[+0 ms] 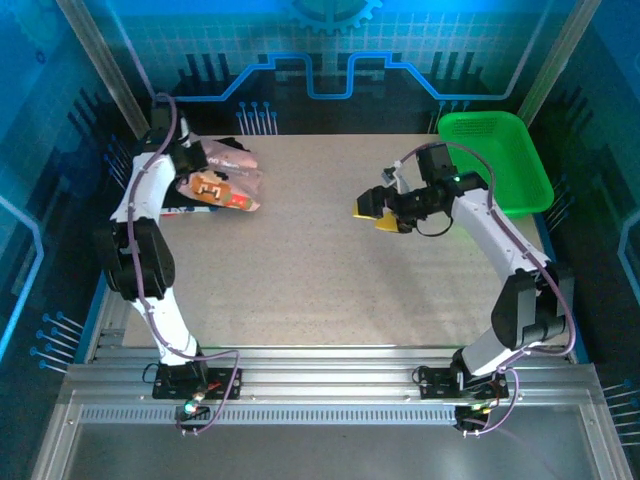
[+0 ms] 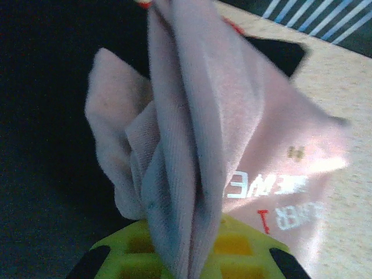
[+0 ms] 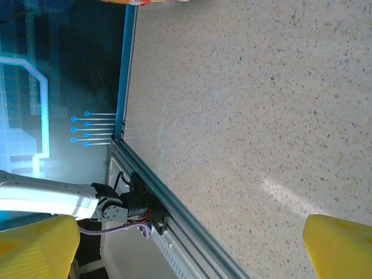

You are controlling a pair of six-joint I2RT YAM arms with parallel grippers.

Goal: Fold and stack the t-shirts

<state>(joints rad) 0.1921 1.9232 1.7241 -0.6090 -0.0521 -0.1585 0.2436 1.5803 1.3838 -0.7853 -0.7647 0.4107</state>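
The left gripper [image 2: 189, 258] is closed on a fold of the pink t-shirt [image 1: 222, 183], which lies bunched near the far left corner of the table [image 1: 330, 270]. The right gripper [image 1: 383, 208] stands wide open above the table, holding nothing. The cloth looks light, soft and limp, so I think it will sag; it is better to take it at the shoulders or the hem. The bundle runs roughly along the far edge, print upward; where the collar points I cannot tell
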